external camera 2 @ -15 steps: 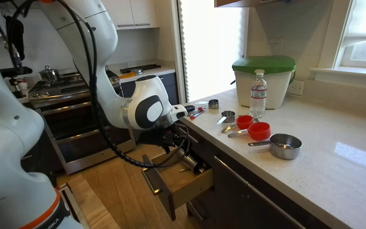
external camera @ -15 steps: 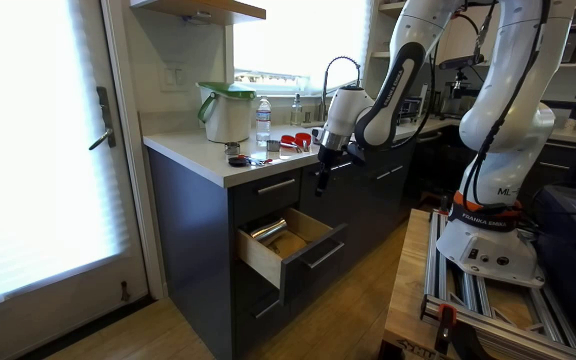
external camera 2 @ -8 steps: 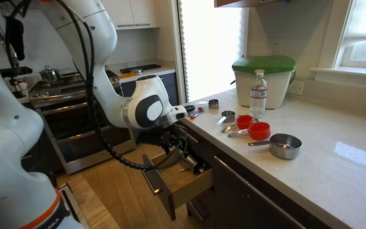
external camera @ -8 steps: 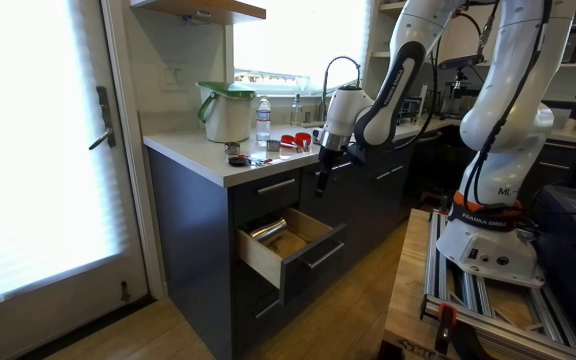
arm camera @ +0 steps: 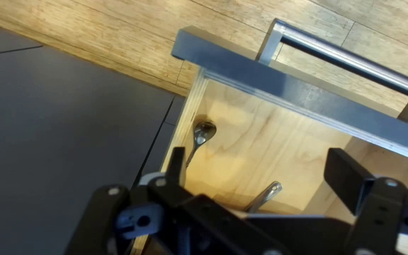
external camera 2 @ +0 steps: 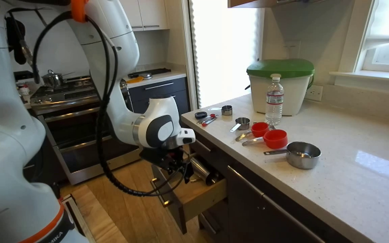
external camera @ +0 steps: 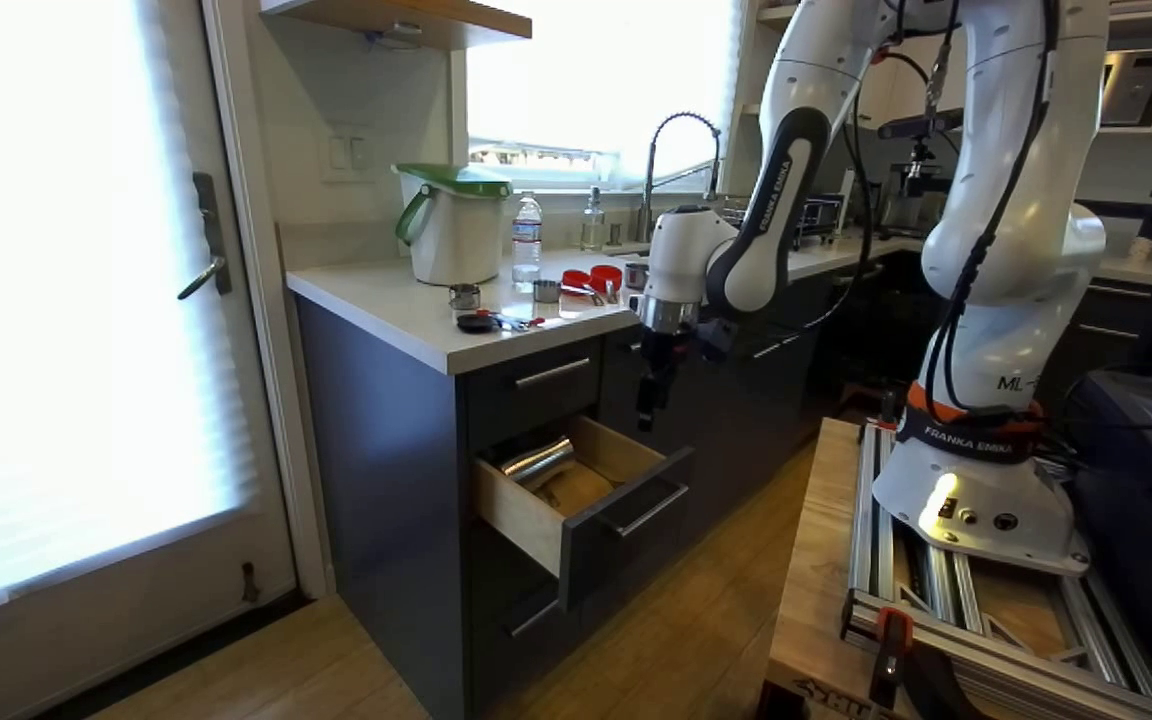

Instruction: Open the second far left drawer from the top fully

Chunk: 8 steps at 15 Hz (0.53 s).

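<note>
The second far left drawer from the top stands pulled well out, its light wooden box showing in both exterior views. Its charcoal front and silver bar handle show in the wrist view, the handle beyond the fingertips. My gripper is open and empty, its fingers wide apart above the drawer's box. It points down and is apart from the handle in an exterior view. Inside the drawer lie a shiny metal cylinder, a spoon and another utensil's metal handle.
The top drawer above is shut, and another drawer handle shows below. The white countertop overhangs, bearing red measuring cups, a metal cup, a bottle and a green-lidded bin. Cabinet doors stand beside the stack.
After barely moving at first, my gripper has moved lower, nearer the open drawer, and points more straight down. The arm has shifted with it. The drawer has not visibly moved.
</note>
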Available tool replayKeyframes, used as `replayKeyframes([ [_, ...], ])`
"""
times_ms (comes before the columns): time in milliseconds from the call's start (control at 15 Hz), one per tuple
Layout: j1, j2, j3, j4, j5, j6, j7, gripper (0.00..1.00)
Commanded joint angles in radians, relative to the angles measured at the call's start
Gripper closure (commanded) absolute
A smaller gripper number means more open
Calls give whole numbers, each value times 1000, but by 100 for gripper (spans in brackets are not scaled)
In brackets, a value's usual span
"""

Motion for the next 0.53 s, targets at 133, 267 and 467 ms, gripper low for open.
replayKeyframes([
  [133, 70, 120, -71, 40, -27, 56, 138, 0],
  [267, 111, 154, -112, 51, -28, 93, 185, 0],
  [467, 205, 200, -201, 67, -28, 138, 238, 0],
])
